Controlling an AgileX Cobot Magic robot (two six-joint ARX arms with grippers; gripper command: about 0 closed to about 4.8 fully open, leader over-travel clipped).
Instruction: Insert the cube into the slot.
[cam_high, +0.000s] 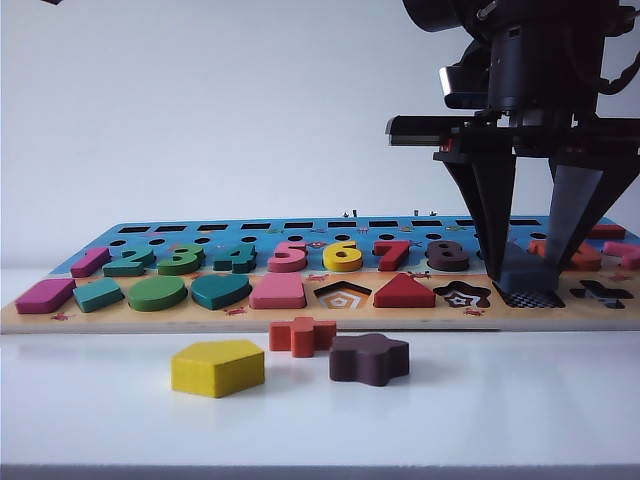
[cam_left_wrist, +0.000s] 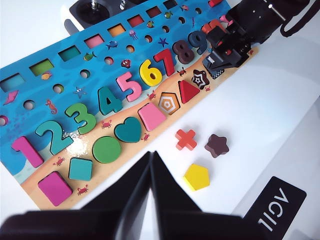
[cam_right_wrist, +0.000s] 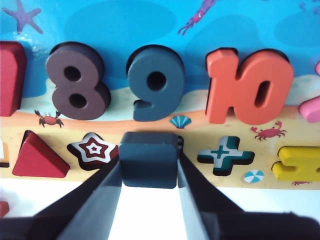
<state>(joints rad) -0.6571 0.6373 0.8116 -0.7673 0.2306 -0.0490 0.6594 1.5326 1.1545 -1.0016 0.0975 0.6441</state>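
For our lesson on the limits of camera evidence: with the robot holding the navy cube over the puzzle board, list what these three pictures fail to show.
- The slot: in the right wrist view the cube, shut in the right claw, covers it; only its front strip shows in the exterior view.
- The cube's gripped sides: the right claw's fingers block these in the exterior view.
- The left claw: its base is cut off by the left wrist view's edge.

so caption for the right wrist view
Right hand holds the cube above the slot, between star and cross cut-outs.
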